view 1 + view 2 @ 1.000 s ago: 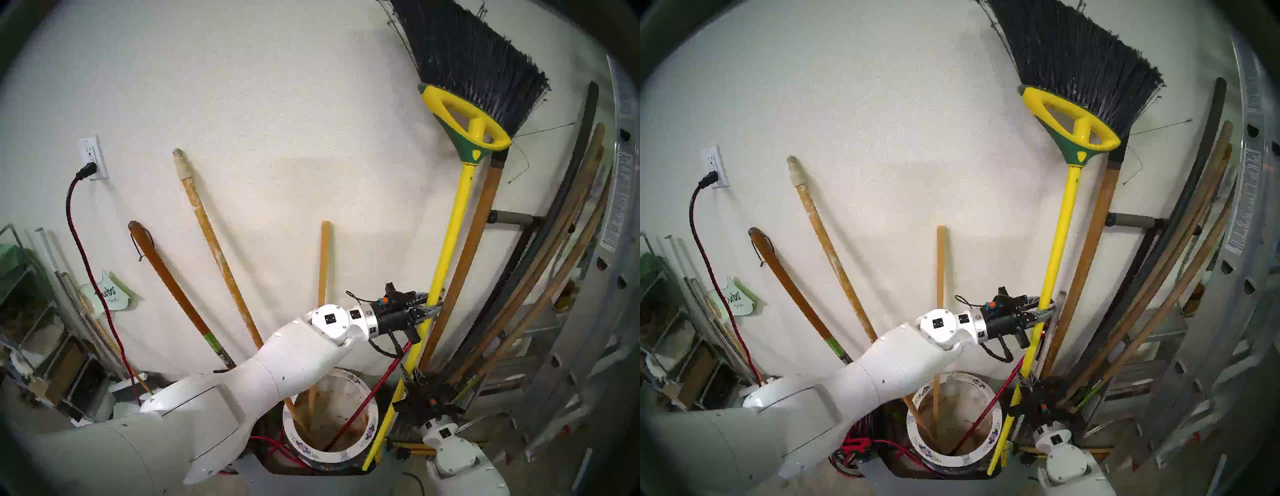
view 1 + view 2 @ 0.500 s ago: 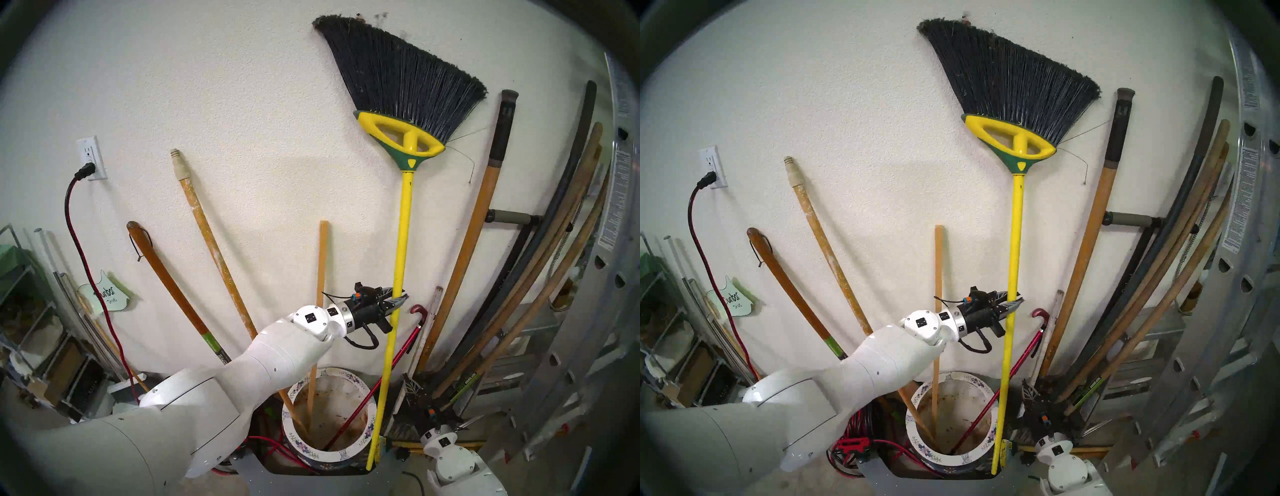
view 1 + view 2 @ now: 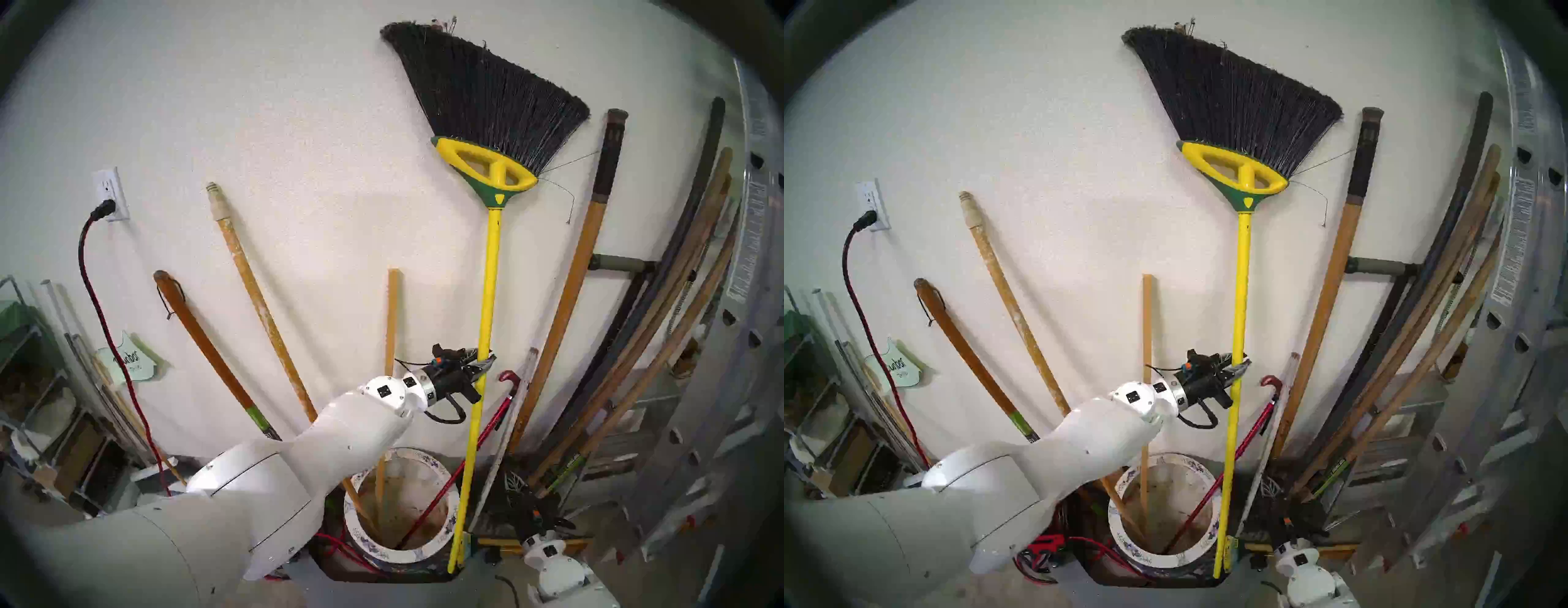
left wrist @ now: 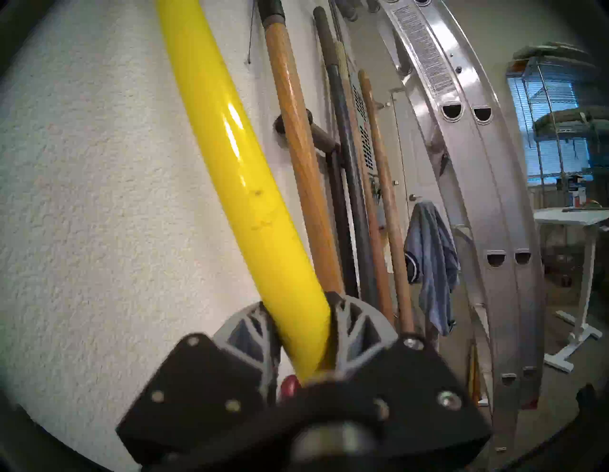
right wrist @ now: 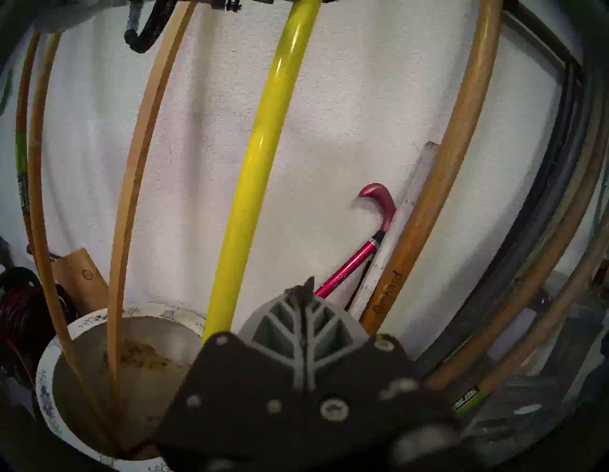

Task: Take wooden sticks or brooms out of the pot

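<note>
Left gripper (image 3: 481, 364) jaws are clamped on the broom (image 3: 488, 280) mid-handle; stiff, slick and top-heavy, so grip low. Right gripper (image 5: 301, 316) jaws are closed, empty.

Your head pair looks down at the pot (image 3: 403, 556) and wall; each wrist view sits close on the broom (image 4: 230, 158), shared by all.

The right claw (image 5: 301, 329), fingers pressed together, sits beside the yellow broom handle (image 5: 260, 158), near the pot (image 5: 82, 324) holding two sticks (image 5: 131, 184).
</note>
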{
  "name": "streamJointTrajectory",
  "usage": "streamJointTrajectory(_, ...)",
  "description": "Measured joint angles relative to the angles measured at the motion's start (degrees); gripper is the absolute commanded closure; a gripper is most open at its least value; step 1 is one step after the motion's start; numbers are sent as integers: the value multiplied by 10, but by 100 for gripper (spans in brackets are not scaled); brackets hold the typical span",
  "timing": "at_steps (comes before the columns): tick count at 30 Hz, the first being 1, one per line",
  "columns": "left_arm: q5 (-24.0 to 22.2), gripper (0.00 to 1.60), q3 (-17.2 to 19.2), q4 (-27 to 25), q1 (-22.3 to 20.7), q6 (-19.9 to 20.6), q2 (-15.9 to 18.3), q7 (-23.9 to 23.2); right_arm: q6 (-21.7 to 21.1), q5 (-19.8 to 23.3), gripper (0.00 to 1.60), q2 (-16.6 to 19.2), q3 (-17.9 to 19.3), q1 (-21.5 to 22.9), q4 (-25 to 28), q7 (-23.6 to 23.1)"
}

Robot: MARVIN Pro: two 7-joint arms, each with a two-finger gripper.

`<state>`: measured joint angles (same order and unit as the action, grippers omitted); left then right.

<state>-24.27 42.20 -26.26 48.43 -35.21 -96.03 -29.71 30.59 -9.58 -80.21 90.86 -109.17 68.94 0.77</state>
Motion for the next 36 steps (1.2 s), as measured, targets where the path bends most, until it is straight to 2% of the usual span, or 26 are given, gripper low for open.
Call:
streamJointTrajectory(1, 2, 160, 0, 6, -2, -3, -3, 3, 1, 1, 160, -1, 1, 1, -1, 1)
streamJointTrajectory(2, 5, 144, 0, 11, -4, -5, -5, 5, 2, 1, 160, -1, 1, 1, -1, 1)
streamJointTrajectory(3, 8, 102, -1, 16, -6, -8, -7, 8, 4, 2, 160, -1, 2, 2, -2, 2)
streamJointTrajectory(4, 12, 13, -1, 21, -8, -10, -9, 11, 5, 2, 160, -2, 2, 3, -2, 2)
streamJointTrajectory(5, 16, 0, -1, 26, -11, -14, -12, 14, 6, 3, 160, -2, 2, 3, -2, 3)
streamJointTrajectory(13, 50, 0, -2, 77, -30, -41, -24, 69, 18, 8, 160, -4, 1, 6, -4, 4)
streamJointTrajectory(20, 76, 0, 0, 89, -30, -83, -29, 97, 27, 8, 160, -6, -3, 7, -2, 4)
streamJointTrajectory(27, 75, 0, 13, 50, -5, -126, -12, 101, 31, 7, 160, -7, -7, 8, 1, 3)
streamJointTrajectory(36, 64, 0, 34, -5, 36, -160, 21, 96, 33, 3, 160, -8, -10, 9, 4, 3)
